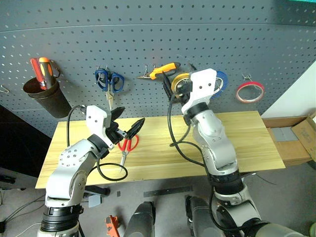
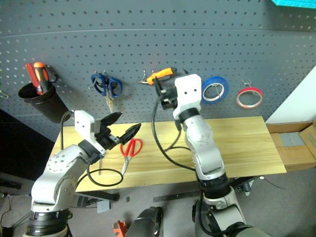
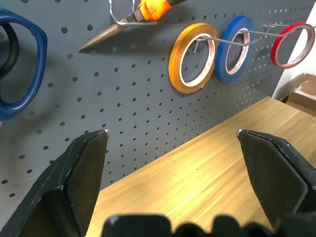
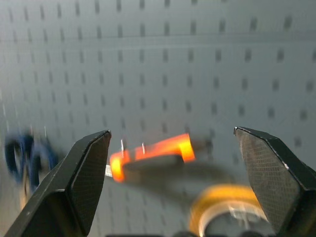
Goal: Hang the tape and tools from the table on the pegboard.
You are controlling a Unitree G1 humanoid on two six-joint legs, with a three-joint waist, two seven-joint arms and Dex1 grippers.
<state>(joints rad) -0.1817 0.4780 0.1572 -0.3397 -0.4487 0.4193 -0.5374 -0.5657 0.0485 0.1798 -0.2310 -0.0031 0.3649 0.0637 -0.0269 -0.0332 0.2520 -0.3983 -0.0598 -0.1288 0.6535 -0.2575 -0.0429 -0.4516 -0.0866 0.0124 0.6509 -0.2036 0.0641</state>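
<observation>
Hanging from a hook, blades down: blue-handled scissors [image 1: 109, 80]. Farther along the same row, side by side each on its own long metal hook [image 3: 249, 41], a thick yellow roll of tape [image 3: 193, 58] and a thick blue roll of tape [image 3: 237, 48], the yellow one nearer the scissors. At the far left, tilted outward from its hook, a dark cup [image 1: 47, 96] holding a red screwdriver [image 1: 35, 69] and an orange screwdriver [image 1: 44, 66], handles up. At the right edge, open cardboard boxes [image 1: 296, 140] on the grey floor [image 1: 296, 197]. Lying on the floor at lower left, a small orange-and-black object [image 1: 112, 226], too small to identify.
</observation>
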